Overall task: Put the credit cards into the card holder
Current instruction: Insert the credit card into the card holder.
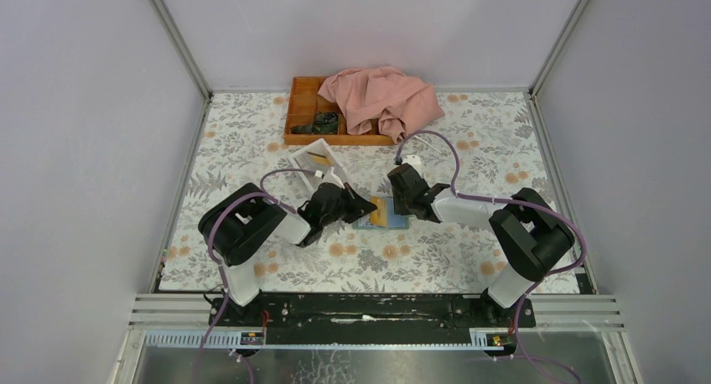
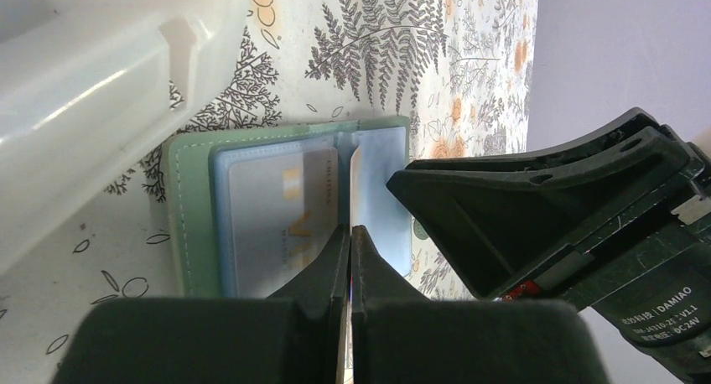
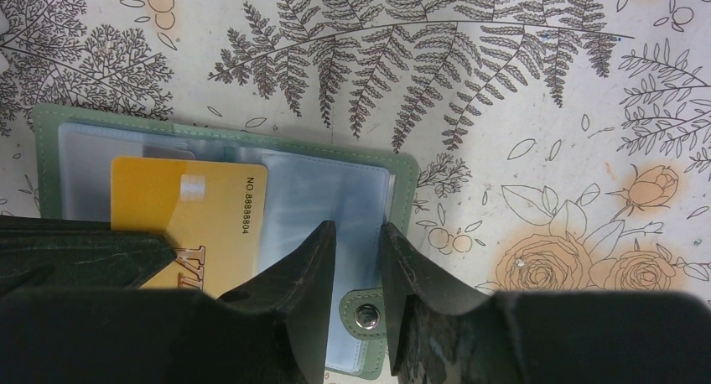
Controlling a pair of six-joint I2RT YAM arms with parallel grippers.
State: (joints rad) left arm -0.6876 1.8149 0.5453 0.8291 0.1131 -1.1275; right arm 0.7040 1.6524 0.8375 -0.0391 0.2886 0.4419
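The flat grey-green folding card holder (image 1: 386, 215) lies open in the middle of the flowery table (image 1: 469, 149), with a thin orange card (image 3: 189, 212) on its clear pockets. Your left pincer (image 2: 350, 230) is pressed together at the fold, and your right pincer (image 3: 356, 233) is half spread, holding nothing. Pin the holder down with the right one and push the card in slowly and flat.

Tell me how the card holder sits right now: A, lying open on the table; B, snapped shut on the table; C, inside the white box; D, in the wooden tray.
A: the card holder lies open on the table, its clear sleeves and an orange card showing.
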